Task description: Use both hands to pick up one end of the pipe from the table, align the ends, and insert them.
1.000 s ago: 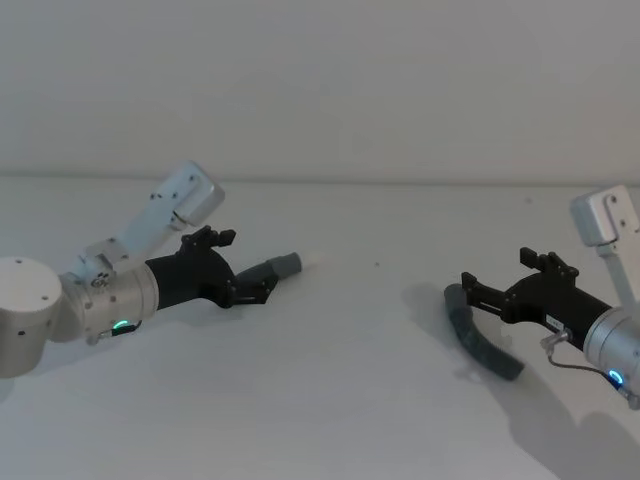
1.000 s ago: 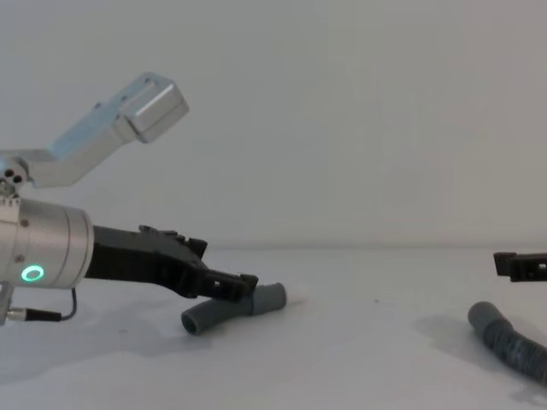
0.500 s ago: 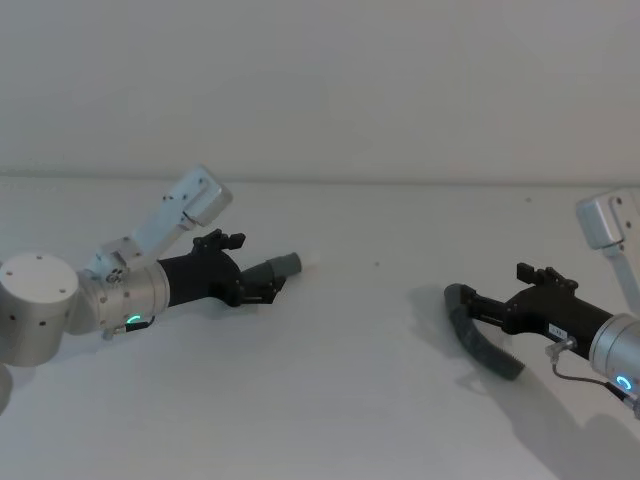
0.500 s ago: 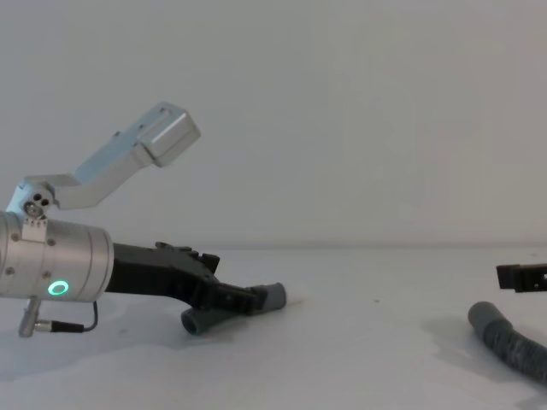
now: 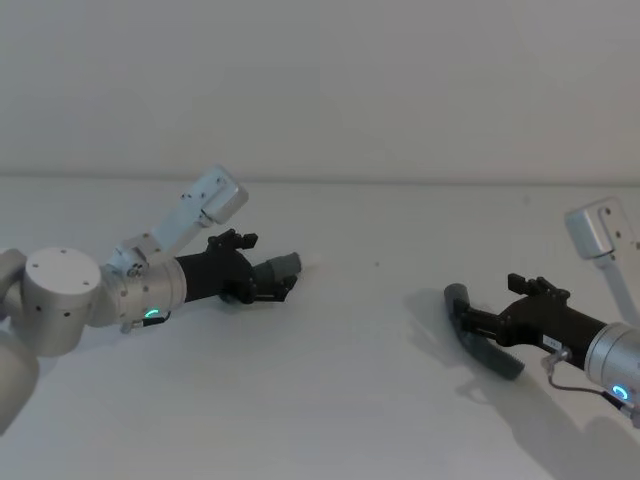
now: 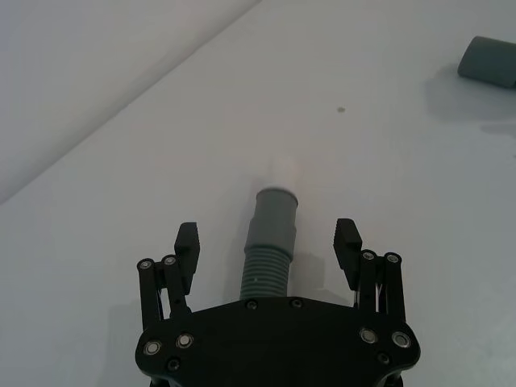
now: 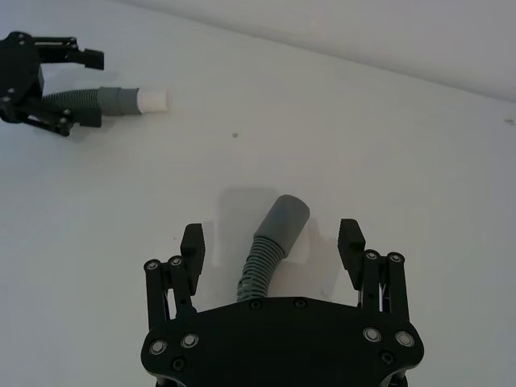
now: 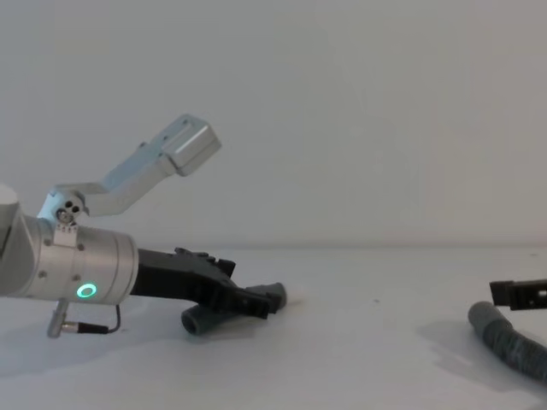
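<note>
Straddling hoses [image 5: 280, 267] [image 5: 457, 303] — left end effector [image 6: 268, 232] and right end effector [image 7: 271, 234], agape.

Left gripper [image 8: 258, 303] sits low over table [image 8: 359, 363], its fingers at the left hose [image 8: 198, 321] just behind the grey cuff [image 8: 275, 293]. A faint white tip [image 8: 297, 295] sticks out past the cuff. Right gripper [image 8: 515, 293] comes in at the right edge, just above the right hose [image 8: 504, 338] lying on the table.
</note>
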Available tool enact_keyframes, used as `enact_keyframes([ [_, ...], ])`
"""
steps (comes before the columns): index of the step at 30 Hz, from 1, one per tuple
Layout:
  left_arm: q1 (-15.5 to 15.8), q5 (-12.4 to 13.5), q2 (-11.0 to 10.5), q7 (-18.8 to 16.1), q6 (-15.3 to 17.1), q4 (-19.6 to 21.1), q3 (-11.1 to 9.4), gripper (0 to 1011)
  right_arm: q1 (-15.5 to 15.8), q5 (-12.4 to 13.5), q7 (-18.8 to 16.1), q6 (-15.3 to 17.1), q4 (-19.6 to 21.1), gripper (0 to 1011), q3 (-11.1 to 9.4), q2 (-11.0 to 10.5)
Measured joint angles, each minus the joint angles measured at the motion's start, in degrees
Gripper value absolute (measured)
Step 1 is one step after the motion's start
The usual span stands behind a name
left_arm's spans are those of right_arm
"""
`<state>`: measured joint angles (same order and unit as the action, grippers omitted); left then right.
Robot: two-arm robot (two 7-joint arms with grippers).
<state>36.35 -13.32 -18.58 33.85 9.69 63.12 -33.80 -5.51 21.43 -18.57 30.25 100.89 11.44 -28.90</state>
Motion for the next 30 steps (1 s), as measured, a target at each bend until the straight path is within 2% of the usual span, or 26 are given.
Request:
enact_keyframes([
  [9, 1.03, 0.45, 1.34, 0.24, -0.61, -1.83, -0.1, 1001, 0.05, -2.34, 0.17, -2.3, -1.0, 1002, 2.29, -0.43],
  [18, 1.39, 0.78, 1.78, 0.32, -0.65, -2.24, 0.0, 1001, -0.29, -4.13, 0.36, -3.13, -2.41, 1002, 3.88, -0.32],
  [30, 1.71, 0.82, 1.44, 1.22, 1.16, -1.92, -0.3, 1001, -0.91, -5.22, 0.35, -2.97, -4.0, 1002, 4.64, 0.31],
])
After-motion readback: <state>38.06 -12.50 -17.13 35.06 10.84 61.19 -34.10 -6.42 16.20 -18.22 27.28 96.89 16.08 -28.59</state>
